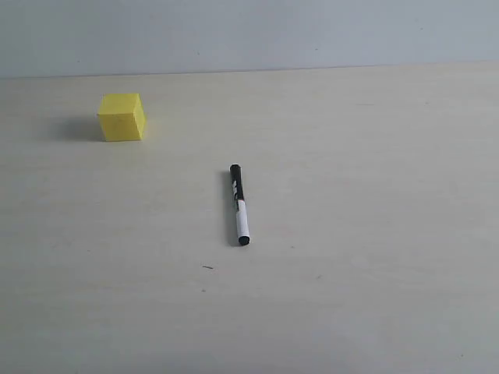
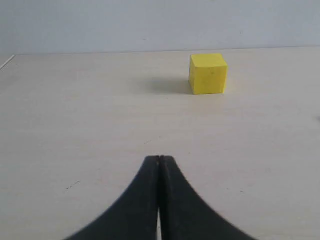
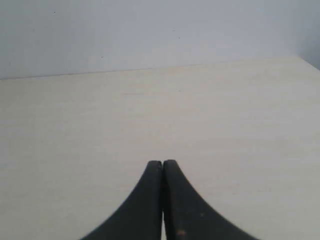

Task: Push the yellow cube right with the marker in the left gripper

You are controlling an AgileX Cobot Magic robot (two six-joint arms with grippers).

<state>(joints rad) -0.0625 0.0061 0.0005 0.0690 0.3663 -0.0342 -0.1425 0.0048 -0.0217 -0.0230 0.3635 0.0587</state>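
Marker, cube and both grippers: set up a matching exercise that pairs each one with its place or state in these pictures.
Things
1. marker
2. yellow cube
3. left gripper
4. right gripper

Places and states
A. shut, with the cube ahead in its wrist view
B. lying flat on the table, held by nothing
C. shut, with no cube in its wrist view
D. standing at the left of the exterior view

Pairs: 1-B, 2-D, 3-A, 4-C
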